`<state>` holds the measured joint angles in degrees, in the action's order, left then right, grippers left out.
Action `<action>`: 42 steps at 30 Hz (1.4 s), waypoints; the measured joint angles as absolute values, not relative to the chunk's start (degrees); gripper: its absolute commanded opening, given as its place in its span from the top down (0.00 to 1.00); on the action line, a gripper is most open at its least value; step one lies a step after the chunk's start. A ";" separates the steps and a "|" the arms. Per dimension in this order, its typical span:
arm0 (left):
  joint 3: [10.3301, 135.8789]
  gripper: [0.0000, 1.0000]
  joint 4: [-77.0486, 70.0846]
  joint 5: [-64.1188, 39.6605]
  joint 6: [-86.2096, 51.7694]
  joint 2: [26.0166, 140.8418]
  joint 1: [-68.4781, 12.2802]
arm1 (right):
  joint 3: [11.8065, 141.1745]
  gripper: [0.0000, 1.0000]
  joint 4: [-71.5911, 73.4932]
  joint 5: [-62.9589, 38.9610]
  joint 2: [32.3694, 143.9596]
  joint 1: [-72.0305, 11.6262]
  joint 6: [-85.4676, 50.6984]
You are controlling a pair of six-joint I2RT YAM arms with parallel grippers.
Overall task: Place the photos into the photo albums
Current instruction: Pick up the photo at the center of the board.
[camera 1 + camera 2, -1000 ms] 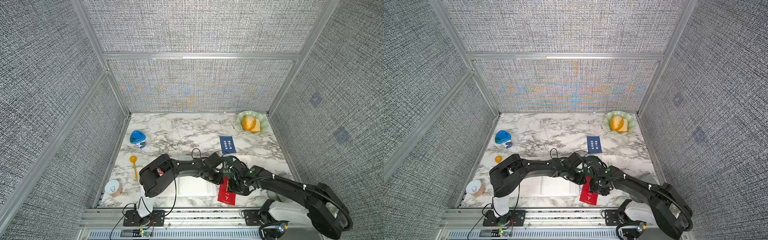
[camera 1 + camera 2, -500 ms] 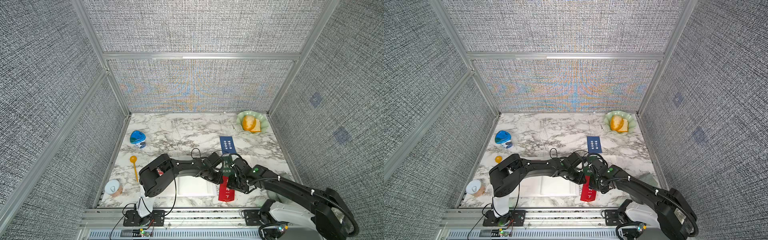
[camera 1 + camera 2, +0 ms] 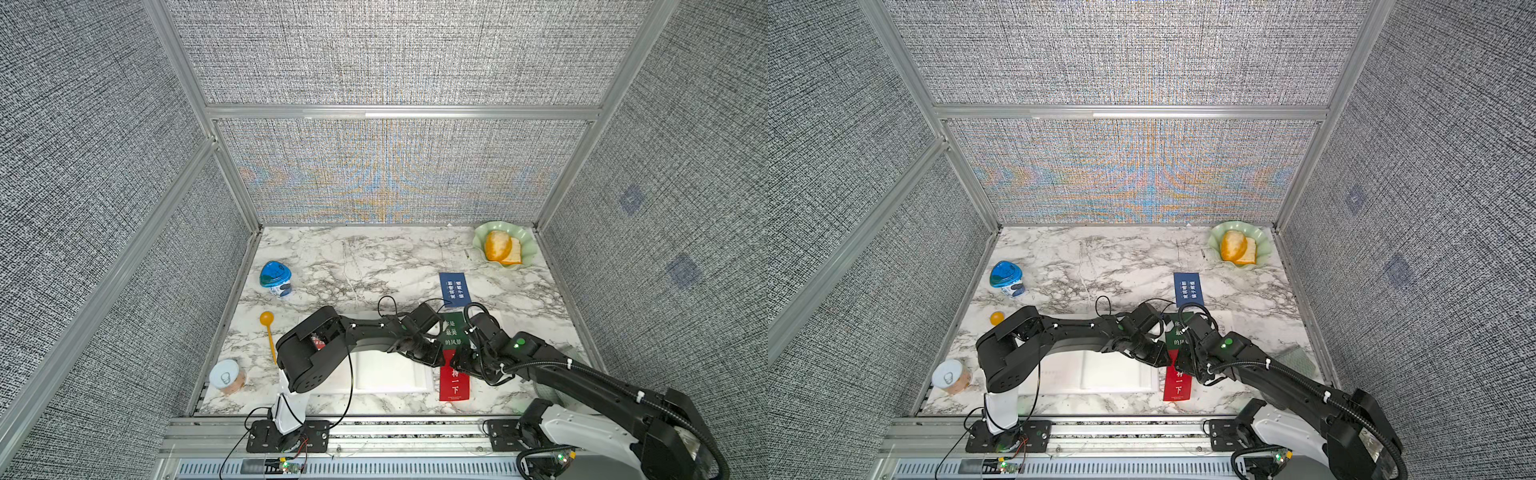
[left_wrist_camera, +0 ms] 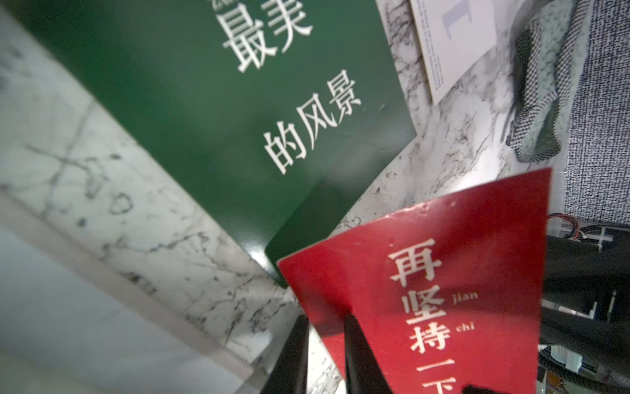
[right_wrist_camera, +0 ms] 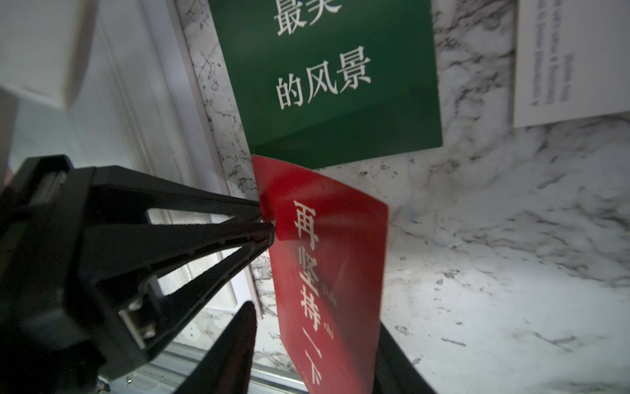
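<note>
In a top view, red card (image 3: 455, 386) clenched by left claw (image 3: 442, 361), white album (image 3: 386, 374) just beside claw, left wrist, green card (image 4: 204, 119) flat on bench (image 4: 102, 204) beyond claw tips, right wrist, right claw (image 5: 315, 317) spread, red card between fingers (image 5: 235, 341)

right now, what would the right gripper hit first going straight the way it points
Most likely the red card, which sits between the right gripper's open fingers; the green card lies beyond. Depth is unclear.
</note>
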<state>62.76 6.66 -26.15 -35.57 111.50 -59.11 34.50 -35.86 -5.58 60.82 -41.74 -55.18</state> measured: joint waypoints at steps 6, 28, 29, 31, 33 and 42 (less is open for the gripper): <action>62.67 0.77 6.28 -26.57 -35.57 111.50 -59.11 | 34.87 0.66 -34.59 -5.43 61.78 -41.74 -55.31; 62.17 0.74 10.15 -25.45 -33.93 107.77 -57.56 | 38.98 1.00 -34.85 -5.41 62.72 -41.50 -53.74; 62.22 0.74 10.20 -25.43 -33.78 107.07 -57.30 | 39.31 1.00 -35.03 -5.37 62.74 -41.25 -53.52; 62.24 0.73 10.09 -25.41 -33.39 105.86 -56.86 | 40.10 1.00 -35.64 -5.21 62.96 -40.75 -53.25; 62.24 0.72 10.13 -25.36 -32.99 104.86 -56.21 | 40.97 1.00 -36.21 -4.91 63.09 -40.32 -52.51; 61.08 0.60 10.15 -25.06 -31.38 99.04 -50.59 | 46.89 1.00 -37.69 -4.84 65.17 -36.71 -48.62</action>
